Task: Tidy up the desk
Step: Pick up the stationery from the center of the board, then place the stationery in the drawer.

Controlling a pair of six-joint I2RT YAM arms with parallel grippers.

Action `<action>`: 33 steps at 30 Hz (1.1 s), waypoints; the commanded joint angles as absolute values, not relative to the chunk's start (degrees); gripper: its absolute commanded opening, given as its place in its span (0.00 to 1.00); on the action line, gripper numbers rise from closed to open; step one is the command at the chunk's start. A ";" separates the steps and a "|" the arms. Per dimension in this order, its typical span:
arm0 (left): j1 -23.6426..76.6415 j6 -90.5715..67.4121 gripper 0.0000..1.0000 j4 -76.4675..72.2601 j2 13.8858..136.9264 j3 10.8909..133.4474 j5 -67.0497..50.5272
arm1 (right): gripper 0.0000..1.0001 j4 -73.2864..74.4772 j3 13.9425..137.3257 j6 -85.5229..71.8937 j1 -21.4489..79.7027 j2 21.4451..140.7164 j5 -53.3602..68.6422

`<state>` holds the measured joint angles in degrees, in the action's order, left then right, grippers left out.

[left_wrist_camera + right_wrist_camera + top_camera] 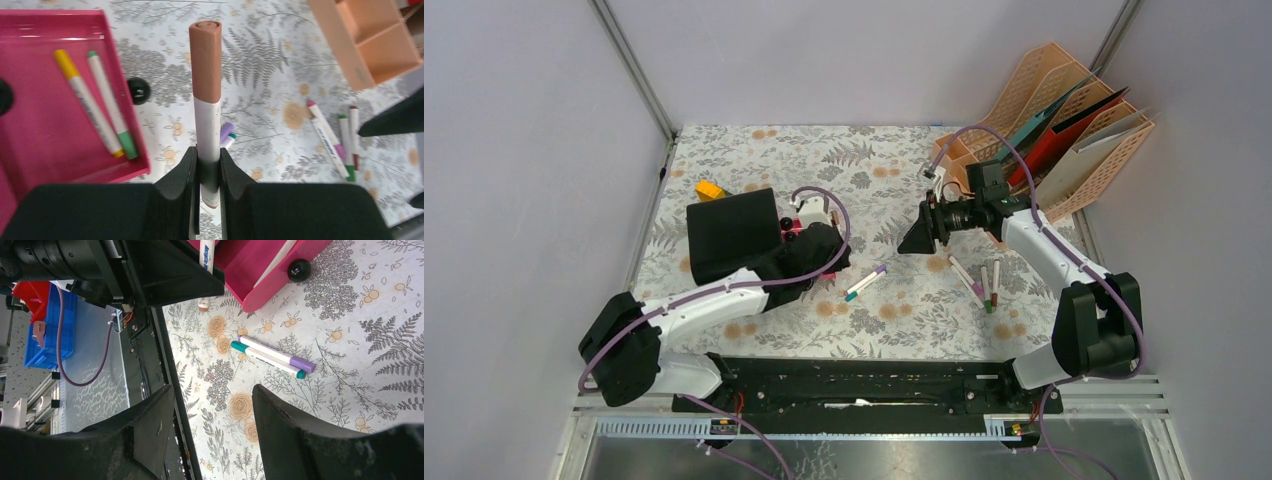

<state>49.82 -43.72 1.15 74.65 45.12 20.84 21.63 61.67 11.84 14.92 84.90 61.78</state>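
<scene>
The desk [824,160] is covered in pale fern-print cloth. My left gripper [206,160] is shut on a white marker with a brown cap [206,75], held upright above the cloth beside a pink tray [30,150]. A yellow-capped marker [87,102] and a green-capped marker [110,105] lie in that tray. In the top view the left gripper [829,262] hovers at the tray's near right. My right gripper [914,240] is open and holds nothing, over the desk's middle. A purple-capped and a teal-capped marker [272,356] lie together on the cloth beyond its fingers.
A black notebook [734,235] lies left of the tray, with a yellow object [710,189] behind it. Several more markers [977,282] lie at the right. A peach file organizer [1064,130] stands at the back right. A black slotted rail [854,385] runs along the near edge.
</scene>
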 commanded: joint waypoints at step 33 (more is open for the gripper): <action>45.46 -42.63 0.20 23.75 93.09 59.75 43.80 | 0.65 22.52 63.46 13.62 12.21 84.17 63.10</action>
<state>45.98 -43.27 24.14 92.20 57.65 40.66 22.06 61.67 12.86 12.60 84.90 61.78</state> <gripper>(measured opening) 0.191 0.652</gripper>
